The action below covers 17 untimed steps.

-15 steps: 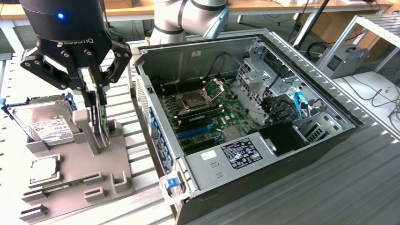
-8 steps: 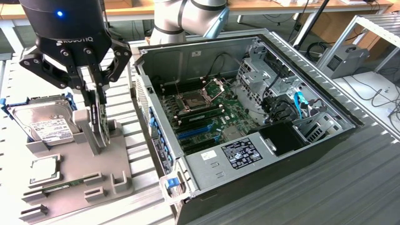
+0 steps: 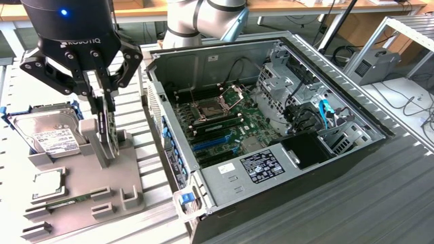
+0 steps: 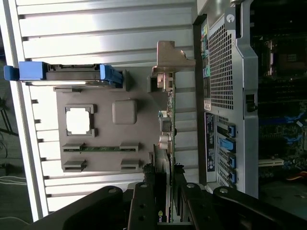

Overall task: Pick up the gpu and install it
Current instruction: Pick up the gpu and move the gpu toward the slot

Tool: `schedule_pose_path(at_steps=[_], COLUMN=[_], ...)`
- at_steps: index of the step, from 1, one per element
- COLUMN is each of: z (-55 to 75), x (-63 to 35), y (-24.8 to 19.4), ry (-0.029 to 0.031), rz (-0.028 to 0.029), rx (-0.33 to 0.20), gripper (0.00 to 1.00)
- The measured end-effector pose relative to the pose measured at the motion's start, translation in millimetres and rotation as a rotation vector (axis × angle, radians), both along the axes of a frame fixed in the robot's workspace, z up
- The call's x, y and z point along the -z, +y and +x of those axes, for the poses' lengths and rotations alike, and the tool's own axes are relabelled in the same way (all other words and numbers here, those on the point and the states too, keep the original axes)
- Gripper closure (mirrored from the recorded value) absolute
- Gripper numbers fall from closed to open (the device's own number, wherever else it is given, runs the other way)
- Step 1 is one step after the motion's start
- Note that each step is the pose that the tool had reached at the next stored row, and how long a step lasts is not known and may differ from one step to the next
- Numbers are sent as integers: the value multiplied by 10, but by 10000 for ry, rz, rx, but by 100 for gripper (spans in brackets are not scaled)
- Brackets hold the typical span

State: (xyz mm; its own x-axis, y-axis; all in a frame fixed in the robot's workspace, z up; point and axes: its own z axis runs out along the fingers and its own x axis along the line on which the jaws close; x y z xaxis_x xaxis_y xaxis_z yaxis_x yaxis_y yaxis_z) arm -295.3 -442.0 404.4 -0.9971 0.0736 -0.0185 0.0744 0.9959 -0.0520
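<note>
step: pick-up phase; gpu stands on edge in its slot in the gray holder, not yet clear of the slot posts as far as I can judge
claw: claw clamped on the gpu's top edge, one finger on each face; in the wrist view the claw straddles the black cooler side and the green board
gpu: upright at the holder's case-side edge, seen edge-on, silver bracket at the far end from the claw
doing it well: hold should be square to the card and firm, and any pull in line with the slot posts; a tilt would likely jam the board against them
risk: the grip looks off-centre, away from the bracket, so the bracket end may sag or swing
case: open computer case just beside the holder, on the exterior view's right; rear panel faces the holder
target area: blue expansion slots on the motherboard
in the way: the case wall nearest the holder; black cables lie well past the slots
also on holder: hard drive in blue carrier, memory stick, square chip, all apart from the gpu
surface: ribbed metal surface under holder and case
</note>
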Motion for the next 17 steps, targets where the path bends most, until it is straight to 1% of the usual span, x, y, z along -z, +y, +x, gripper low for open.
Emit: schedule_pose_path(at_steps=[17], z=[0], x=[-47], y=[0], ry=[0], rz=[0], rx=[0], gripper=[74])
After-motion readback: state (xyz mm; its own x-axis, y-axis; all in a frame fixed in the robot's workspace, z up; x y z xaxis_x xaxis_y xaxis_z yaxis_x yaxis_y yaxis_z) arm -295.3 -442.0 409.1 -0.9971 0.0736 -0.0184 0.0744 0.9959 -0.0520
